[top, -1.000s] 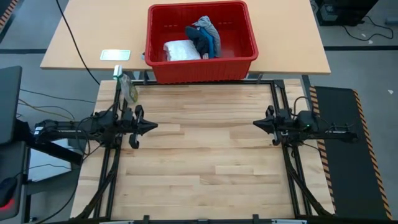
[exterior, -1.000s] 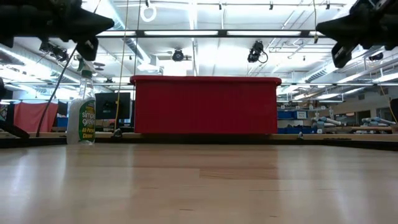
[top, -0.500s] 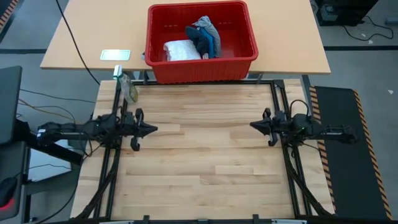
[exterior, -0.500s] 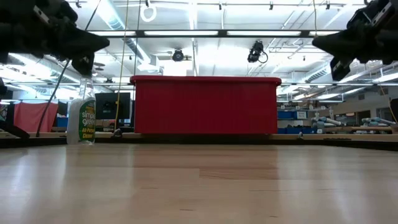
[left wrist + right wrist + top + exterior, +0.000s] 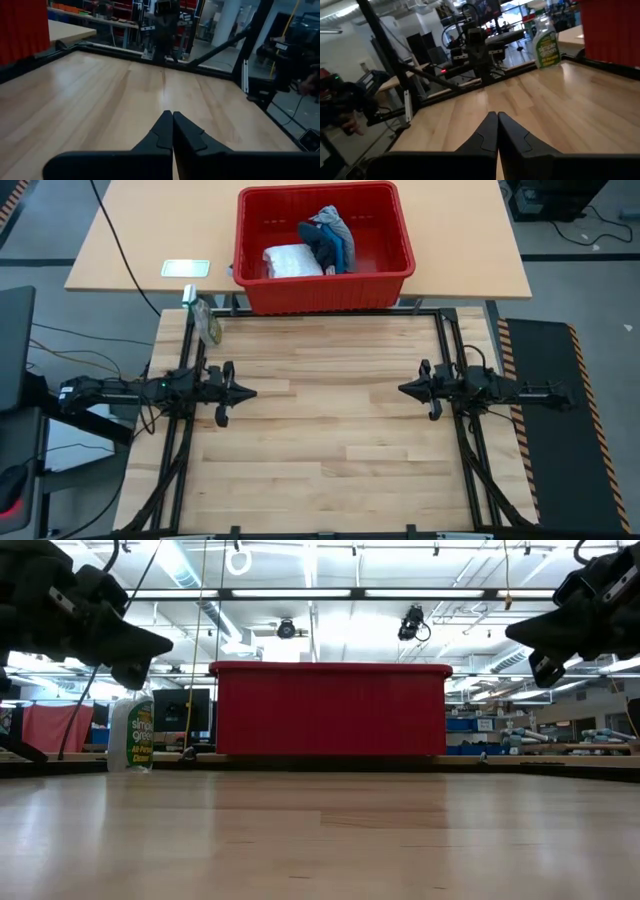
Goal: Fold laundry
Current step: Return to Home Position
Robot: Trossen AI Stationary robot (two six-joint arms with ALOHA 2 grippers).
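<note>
Laundry [image 5: 315,248]: soft crumpled heap, white folded piece beside dark navy, blue and grey cloth, inside red ribbed plastic basket [image 5: 322,292] on tan tabletop beyond work surface [image 5: 320,450]. Surface: pale wood planks, smooth sheen.

Left pincer [image 5: 246,392] at left edge, arm stretched level above surface, pointing inward. Dark tapered fingers [image 5: 162,131] pressed together, tips meeting.

Right pincer [image 5: 402,389] mirrors it at right edge, fingers [image 5: 512,135] likewise closed tip to tip.

Clear spray bottle [image 5: 207,323], green label, near far left corner.

We see a pale plank-topped worktable [image 5: 320,440] in a black frame, a tan table [image 5: 460,270] beyond it, grey floor [image 5: 50,220] around both, and, in the low view, a white ceiling crossed by strip lights [image 5: 310,593] and pipes
</note>
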